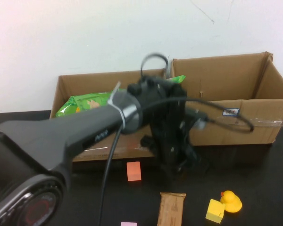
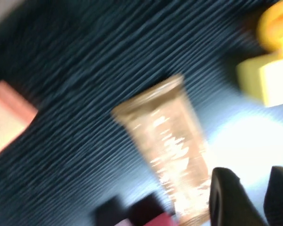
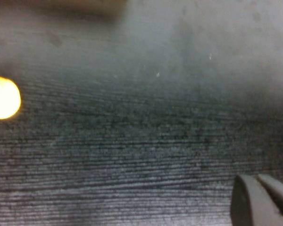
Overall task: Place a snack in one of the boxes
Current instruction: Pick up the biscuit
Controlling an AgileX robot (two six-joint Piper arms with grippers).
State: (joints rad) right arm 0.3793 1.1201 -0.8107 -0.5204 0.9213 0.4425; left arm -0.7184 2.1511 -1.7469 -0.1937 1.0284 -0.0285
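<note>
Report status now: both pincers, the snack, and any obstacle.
Left pincer above table, nothing held, facing brown snack bar. Right pincer shut, high over bare table. Green snack bag already in left box. No obstacle seen.

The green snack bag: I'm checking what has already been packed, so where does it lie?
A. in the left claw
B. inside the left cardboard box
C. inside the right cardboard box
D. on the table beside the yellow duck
B: the green snack bag lies inside the left cardboard box, behind the left arm, far from the duck.
</note>
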